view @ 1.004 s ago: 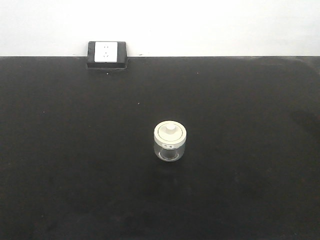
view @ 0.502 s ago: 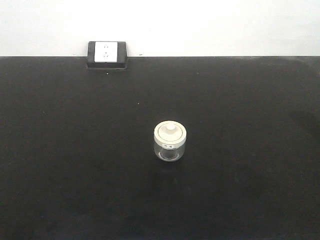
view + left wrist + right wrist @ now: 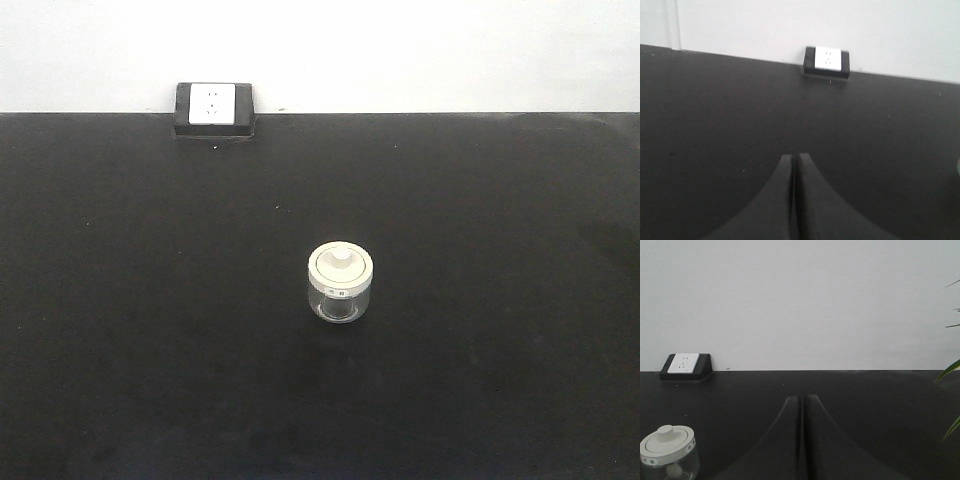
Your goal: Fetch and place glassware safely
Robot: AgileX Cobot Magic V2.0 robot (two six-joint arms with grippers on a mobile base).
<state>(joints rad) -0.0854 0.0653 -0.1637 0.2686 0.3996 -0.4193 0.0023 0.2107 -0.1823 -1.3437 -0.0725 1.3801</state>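
Note:
The small clear glass jar [image 3: 340, 284] with a round off-white lid, a central knob and a small label stands upright on the black table [image 3: 150, 300], near its middle. It also shows in the right wrist view [image 3: 667, 452] at the lower left, left of my right gripper. My right gripper [image 3: 802, 398] is shut and empty, its black fingers pressed together. My left gripper [image 3: 794, 157] is shut and empty over bare black table; the jar's edge just shows at the right edge of that view. Neither gripper shows in the front view.
A black block with a white socket face [image 3: 213, 107] sits at the table's far edge against the white wall; it also shows in the left wrist view [image 3: 827, 61] and the right wrist view [image 3: 685, 366]. Green plant leaves [image 3: 951, 371] reach in at the far right.

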